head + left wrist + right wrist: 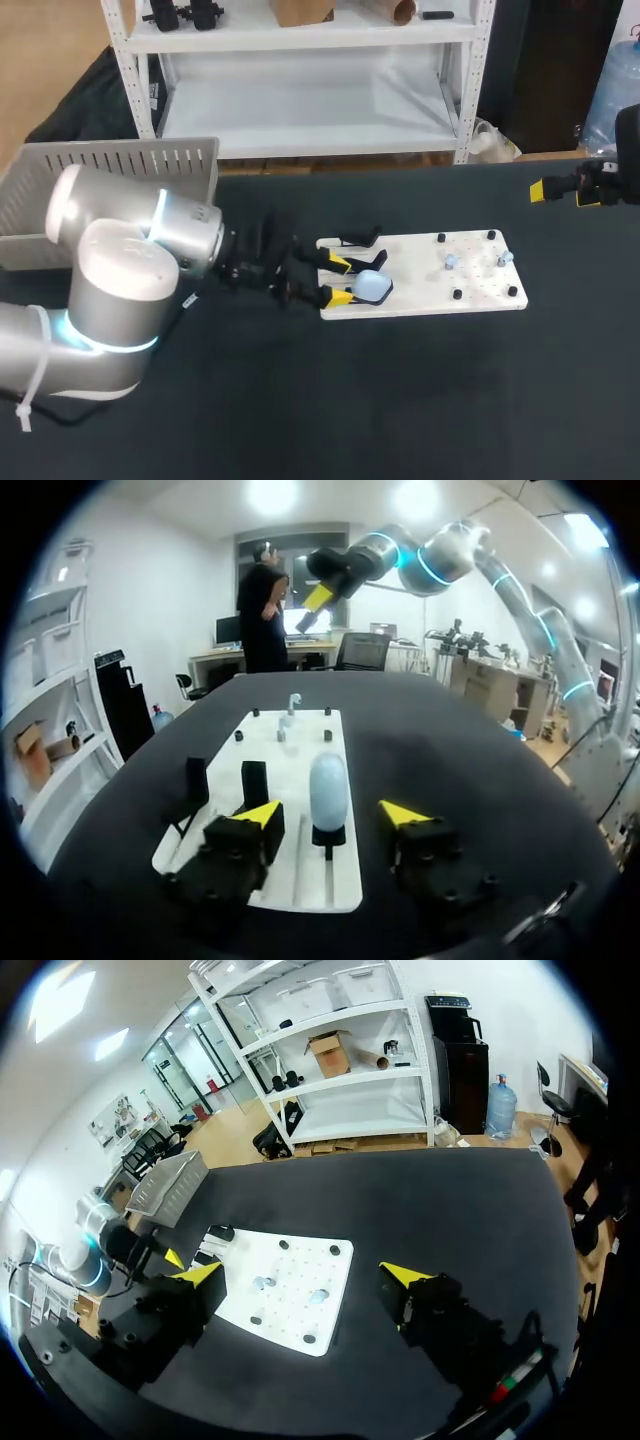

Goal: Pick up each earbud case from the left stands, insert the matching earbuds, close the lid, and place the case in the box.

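Pale blue and glossy, the earbud case (328,785) is standing upright as a single smooth, egg-like form. It is perching on a small black stand (328,836) at the near end of the white board (300,750). The left gripper (332,814) is sitting with its fingers apart, one yellow tip on each side of the case. A gap is showing on both sides, so the fingers are clamping nothing.

Just beside the occupied stand, two further black stands (254,780) are rising from the same end of the board. At the board's far end, two small pale blue earbuds (290,704) are resting among short black pegs (327,736).

From above, the left arm (120,290) is coming in from the left over the black table (400,400), and its gripper is lying at the board's left edge. There the case is appearing as a rounded, light blue lump just ahead of the yellow tips. The grey slatted box (110,170) is sitting at the table's far left corner, well apart from the board.

The right gripper (302,1274) is hanging over the table's far right side, well apart from the case. Its own wrist view is showing both fingers spread wide and holding nothing, with the board and earbuds lying below and ahead of them.
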Available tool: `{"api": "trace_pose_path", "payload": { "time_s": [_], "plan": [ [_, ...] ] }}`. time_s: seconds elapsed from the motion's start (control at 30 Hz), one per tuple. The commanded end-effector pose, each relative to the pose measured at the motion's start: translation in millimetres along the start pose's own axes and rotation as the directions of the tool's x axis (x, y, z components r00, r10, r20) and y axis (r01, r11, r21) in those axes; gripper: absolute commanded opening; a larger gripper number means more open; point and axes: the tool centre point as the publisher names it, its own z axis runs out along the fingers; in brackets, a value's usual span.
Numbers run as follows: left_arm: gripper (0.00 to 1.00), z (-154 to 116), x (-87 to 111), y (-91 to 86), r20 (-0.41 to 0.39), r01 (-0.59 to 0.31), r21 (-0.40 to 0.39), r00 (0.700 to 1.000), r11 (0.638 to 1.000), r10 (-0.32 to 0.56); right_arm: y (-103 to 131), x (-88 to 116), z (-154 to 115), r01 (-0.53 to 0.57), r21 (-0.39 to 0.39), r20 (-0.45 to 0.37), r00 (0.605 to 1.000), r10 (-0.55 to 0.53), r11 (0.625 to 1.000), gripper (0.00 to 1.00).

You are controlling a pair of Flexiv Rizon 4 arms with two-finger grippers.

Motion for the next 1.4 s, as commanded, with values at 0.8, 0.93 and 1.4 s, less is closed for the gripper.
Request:
{"api": "trace_pose_path", "payload": {
  "time_s": [0.8,0.93,1.4],
  "plan": [
    [0.55,22.5,2.0,5.5,0.01,0.027,0.031,1.0,0.999,-0.027,-0.3,0.2,0.1,0.001,-0.001,0.0,1.0,-0.001,1.0,1.0],
    [0.53,22.4,0.6,6.5,0.013,0.026,0.028,1.0,0.999,-0.026,-0.3,0.2,0.1,0.001,-0.001,0.0,1.0,-0.001,1.0,1.0],
    [0.54,26.8,4.0,2.6,0.006,0.018,0.038,1.0,0.999,-0.019,-0.3,0.2,0.1,0.001,-0.001,0.0,1.0,-0.001,1.0,1.0]
  ]
}}
